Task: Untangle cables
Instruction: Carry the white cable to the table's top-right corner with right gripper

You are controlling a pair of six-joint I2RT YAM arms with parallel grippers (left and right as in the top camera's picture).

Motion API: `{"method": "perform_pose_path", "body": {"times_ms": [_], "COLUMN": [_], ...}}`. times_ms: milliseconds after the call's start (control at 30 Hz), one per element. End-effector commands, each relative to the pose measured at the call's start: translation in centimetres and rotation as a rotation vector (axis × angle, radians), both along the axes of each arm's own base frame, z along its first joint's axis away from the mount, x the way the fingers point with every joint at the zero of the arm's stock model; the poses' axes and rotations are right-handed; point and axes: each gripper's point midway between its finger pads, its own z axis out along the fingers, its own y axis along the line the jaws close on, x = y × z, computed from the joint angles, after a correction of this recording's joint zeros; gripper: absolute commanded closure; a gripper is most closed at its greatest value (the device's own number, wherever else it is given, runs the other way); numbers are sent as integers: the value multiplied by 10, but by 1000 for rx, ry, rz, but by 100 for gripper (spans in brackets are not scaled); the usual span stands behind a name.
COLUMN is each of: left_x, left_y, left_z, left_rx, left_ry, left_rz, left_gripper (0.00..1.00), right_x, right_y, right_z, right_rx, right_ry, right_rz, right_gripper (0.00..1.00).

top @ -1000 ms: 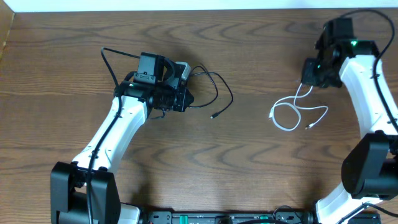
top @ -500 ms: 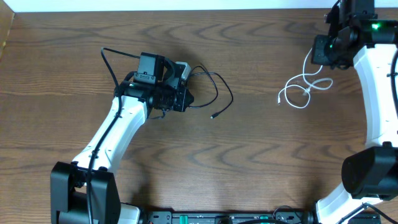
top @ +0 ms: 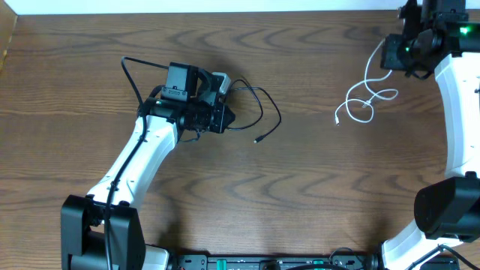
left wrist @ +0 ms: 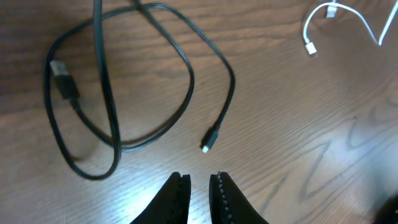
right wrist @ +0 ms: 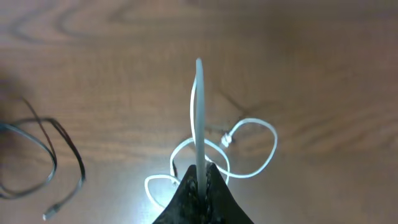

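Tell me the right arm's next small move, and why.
Probably carry the white cable farther off to the back right, still gripped. The shut jaws pinch that cable, and it sits well apart from the black cable, so no crossing seems left to pull out.

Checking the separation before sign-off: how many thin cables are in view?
2. The black cable lies looped on the table ahead of the left gripper. The white cable hangs from the shut right gripper, loops dangling over the table. None appears hidden.
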Motion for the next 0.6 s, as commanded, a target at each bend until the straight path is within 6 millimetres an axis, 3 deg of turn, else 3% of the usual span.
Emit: {"method": "perform_pose_path", "body": {"times_ms": [0, 167, 267, 400, 567], "left_x": [1, 1, -4, -13, -22], "left_y": [-9, -23, -34, -54, -76], "left_z": [6, 10, 11, 13, 16], "left_rx": [-30, -38, -41, -47, -51], "left_ry": [-29, -62, -69, -83, -106], "left_rz": [-27, -63, -92, -149, -208], "left_gripper": [83, 83, 83, 83, 83], "right_x": [17, 46, 54, 52, 35], "right_y": [-8, -39, -66, -119, -192], "right_z": [31, 55, 57, 41, 17], "right_rx": [-17, -33, -47, -79, -161], "right_ry": [-130, -288, -324, -297, -228], "right_rz": [3, -67, -118, -225, -364], "right_gripper": [99, 99, 99, 99, 99]}}
